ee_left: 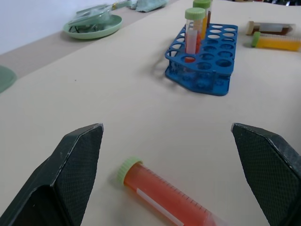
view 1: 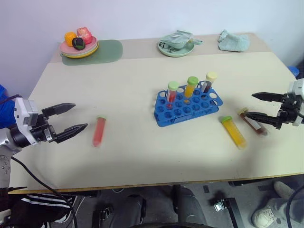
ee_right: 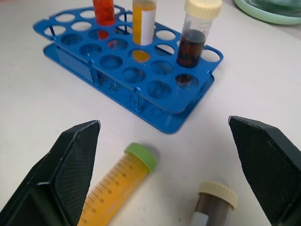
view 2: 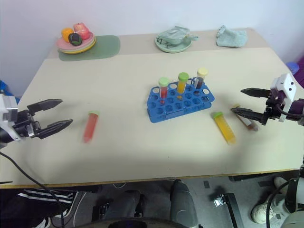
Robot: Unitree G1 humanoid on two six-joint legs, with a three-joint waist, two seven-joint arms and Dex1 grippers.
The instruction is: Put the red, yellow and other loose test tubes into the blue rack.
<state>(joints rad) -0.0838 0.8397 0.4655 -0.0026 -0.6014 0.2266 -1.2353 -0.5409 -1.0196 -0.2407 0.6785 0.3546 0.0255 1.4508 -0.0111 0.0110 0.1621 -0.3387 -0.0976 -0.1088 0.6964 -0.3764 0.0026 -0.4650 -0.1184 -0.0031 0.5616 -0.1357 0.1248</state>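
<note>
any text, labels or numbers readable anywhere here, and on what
No readable text anywhere.
Loose yellow tube: printed graduation marks, no digits legible.
Loose red tube: faint graduation marks and a white label patch, blank or too blurred to read.
Yellow tube standing in the blue rack: white label strip, nothing readable on it.
Loose dark tube: white label patch, unreadable.

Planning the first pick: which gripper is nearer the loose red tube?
Left. The left gripper sits open just beside the loose red tube; the right gripper is across the table, past the blue rack.
</note>
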